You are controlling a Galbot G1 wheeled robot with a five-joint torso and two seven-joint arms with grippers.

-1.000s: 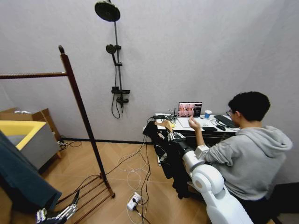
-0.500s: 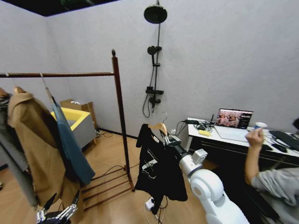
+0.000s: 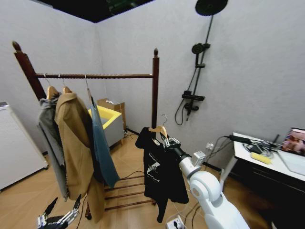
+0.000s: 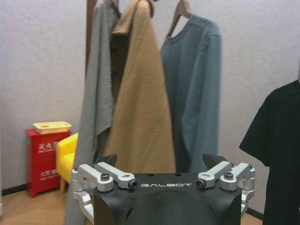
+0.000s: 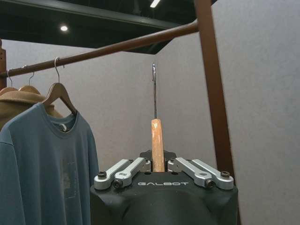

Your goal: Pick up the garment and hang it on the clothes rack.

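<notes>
Now — garment point(image 3: 161, 167) in right gripper point(image 3: 167, 141), near clothes rack point(image 3: 155, 83)

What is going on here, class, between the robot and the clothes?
The right tool is shut on the wooden hanger of the black garment, holding it up beside the clothes rack, hook not yet on the rail. A tan coat and blue top hang there. The left tool waits low, open.

The garment point(image 3: 159, 167) (in the right claw point(image 3: 167, 142)) hangs right of the clothes rack point(image 3: 155, 88).
</notes>
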